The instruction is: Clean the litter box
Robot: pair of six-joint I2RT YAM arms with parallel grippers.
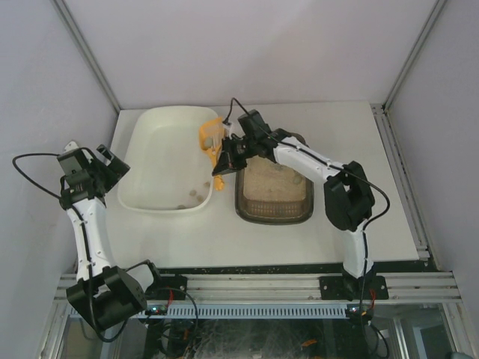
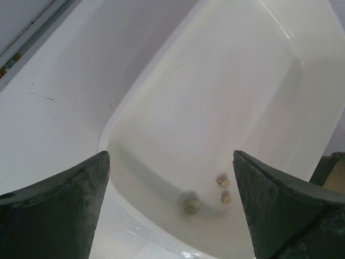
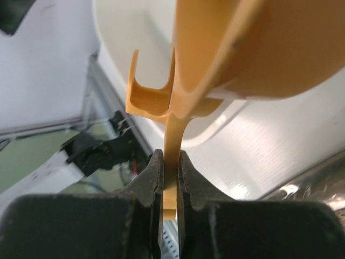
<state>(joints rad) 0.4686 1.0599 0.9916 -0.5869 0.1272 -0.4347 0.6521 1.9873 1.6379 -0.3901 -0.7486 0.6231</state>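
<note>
Right pincer [image 3: 170,162] clenched on orange litter scoop [image 1: 212,138] thin handle, over white tub [image 1: 131,161] right rim; left pincer [image 1: 105,163] released. Litter box [image 1: 273,218] just right of tub. Risk: scoop twisting in narrow grip, any load dropping onto counter [image 1: 337,142].

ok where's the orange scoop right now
In the top view the orange scoop is centre-left, clamped in the right gripper, over the white tub's right rim, just left of the litter box.
</note>
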